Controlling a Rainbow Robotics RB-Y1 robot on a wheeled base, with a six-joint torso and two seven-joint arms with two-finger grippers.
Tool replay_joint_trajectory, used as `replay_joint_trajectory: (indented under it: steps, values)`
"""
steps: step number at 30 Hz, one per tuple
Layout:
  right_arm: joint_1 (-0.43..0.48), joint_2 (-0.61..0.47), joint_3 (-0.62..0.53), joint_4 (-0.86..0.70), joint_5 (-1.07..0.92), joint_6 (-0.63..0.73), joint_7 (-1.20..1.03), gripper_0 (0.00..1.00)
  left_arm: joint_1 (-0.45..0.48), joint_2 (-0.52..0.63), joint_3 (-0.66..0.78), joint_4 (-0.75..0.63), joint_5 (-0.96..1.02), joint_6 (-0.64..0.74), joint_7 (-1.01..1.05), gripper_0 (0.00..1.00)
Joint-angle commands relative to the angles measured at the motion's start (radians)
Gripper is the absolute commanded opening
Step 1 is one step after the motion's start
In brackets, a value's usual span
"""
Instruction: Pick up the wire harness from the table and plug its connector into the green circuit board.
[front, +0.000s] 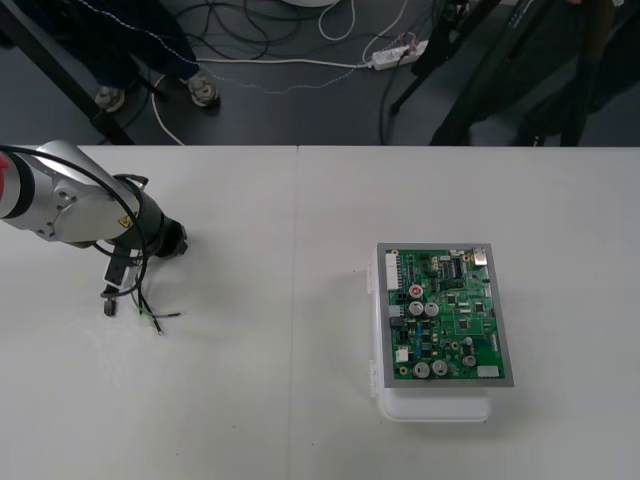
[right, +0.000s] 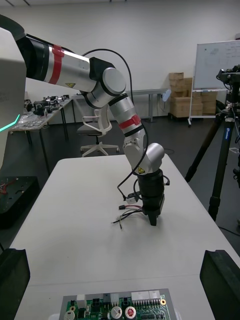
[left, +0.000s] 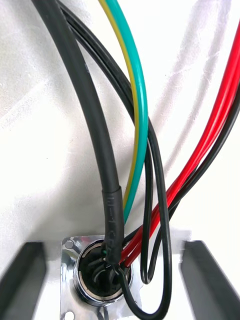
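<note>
1. Left gripper (right: 151, 219): tip down at the left side of the table (front: 300, 420), fingers (left: 27, 280) spread apart, clamping nothing.
2. Between those fingers, the round metal socket (left: 97, 275) of the wire harness (front: 150, 312); contact with either finger impossible to tell.
3. Harness lying on the table under the left gripper, well apart from the green circuit board (front: 445, 315), not plugged in.
4. Right gripper (right: 118, 260): out past the board, spread wide, holding nothing.
5. Counted: two grippers, one harness, one socket, one green-yellow wire among red and black ones, one board on one white base (front: 430, 405).
</note>
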Motion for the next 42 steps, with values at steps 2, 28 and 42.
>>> replay_joint_trajectory:
  steps: [2,28,42]
  values:
    - [-0.004,0.002,0.012,0.002,0.003,-0.006,0.034,1.0,0.015,-0.015,-0.01,0.014,0.005,0.036,-0.144,0.0]
    - [-0.004,0.002,0.012,0.002,0.003,-0.006,0.034,1.0,0.02,0.08,0.211,-0.017,0.013,-0.088,-0.173,0.0]
    - [-0.004,0.002,0.012,0.002,0.003,-0.006,0.034,1.0,0.02,0.301,0.532,-0.235,0.057,-0.315,-0.156,0.0]
